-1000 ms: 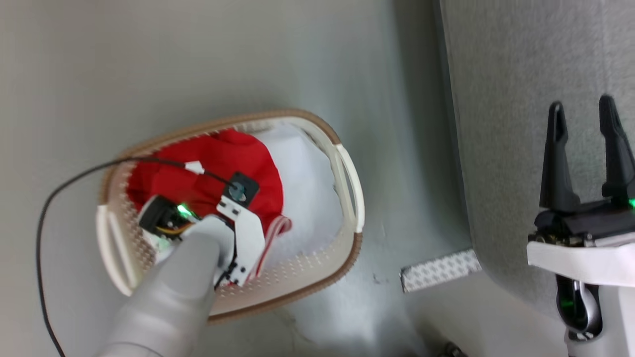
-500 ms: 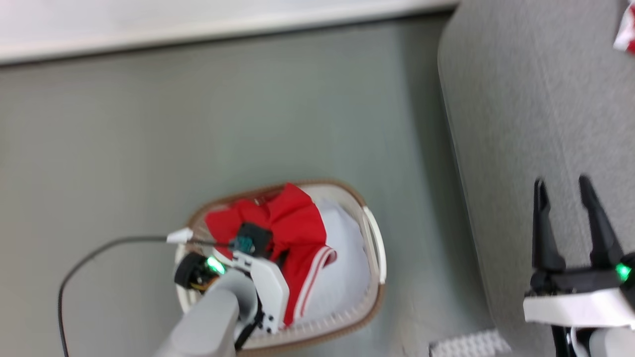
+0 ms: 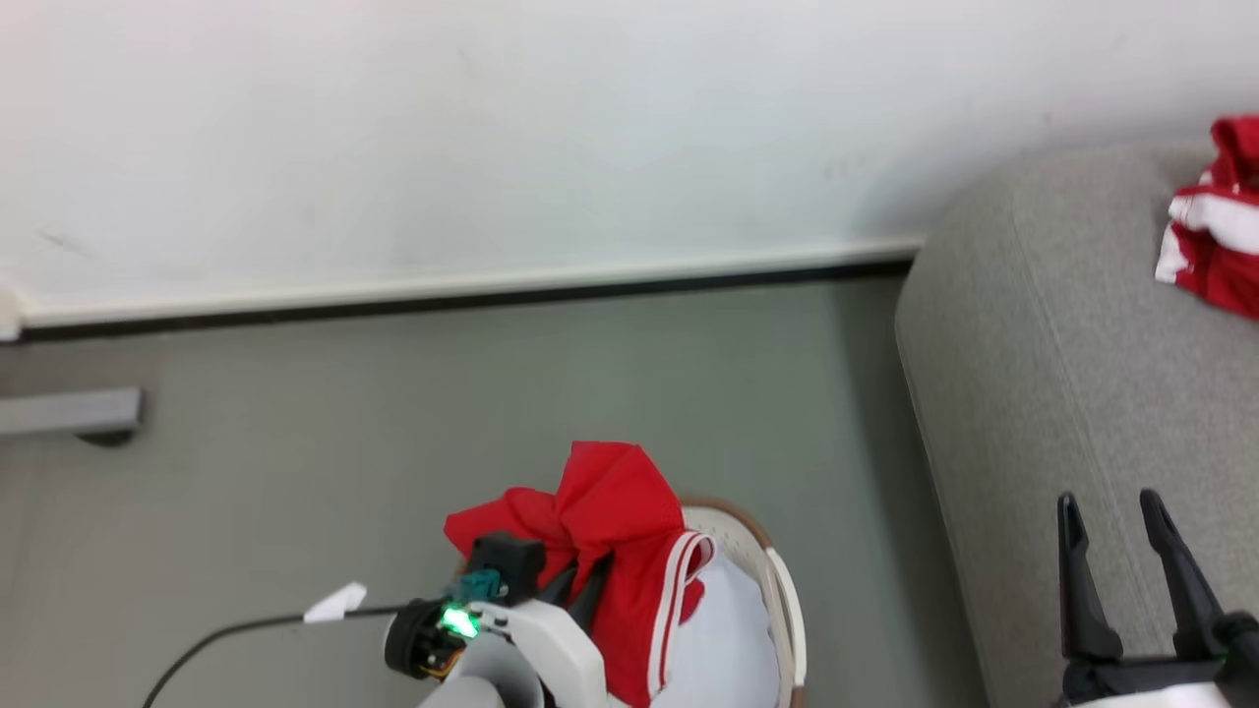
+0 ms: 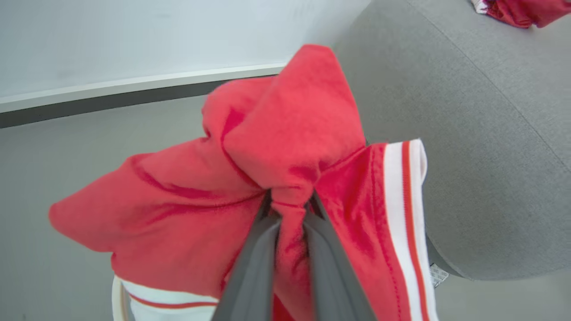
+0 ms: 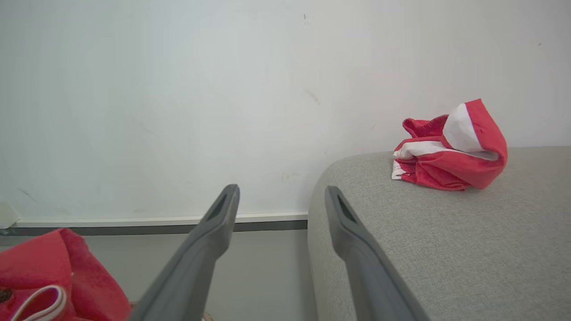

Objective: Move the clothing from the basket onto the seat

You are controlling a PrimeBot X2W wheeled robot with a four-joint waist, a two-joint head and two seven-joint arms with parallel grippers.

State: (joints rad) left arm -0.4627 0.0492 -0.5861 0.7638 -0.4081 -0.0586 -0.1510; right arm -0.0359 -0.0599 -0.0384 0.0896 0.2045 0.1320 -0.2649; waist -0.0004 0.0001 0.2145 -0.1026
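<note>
- Pale wall (image 3: 492,128) and grey floor (image 3: 393,413) back the basket (image 3: 784,600), which stands beside the grey seat (image 3: 1033,393).
- Left claw (image 4: 289,203) is pinched tight on a red, white-striped garment (image 4: 285,133) bunched over the basket.
- Right claw (image 3: 1109,501) gapes wide, empty, over the seat's edge.
- Another red-and-white garment (image 5: 450,156) lies on the seat.

white wrist shell (image 3: 561,654), green led (image 3: 454,621), black cable (image 3: 379,611); right claw (image 3: 1107,498) long, dark.

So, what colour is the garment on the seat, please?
The garment is red with white; right wrist view.
</note>
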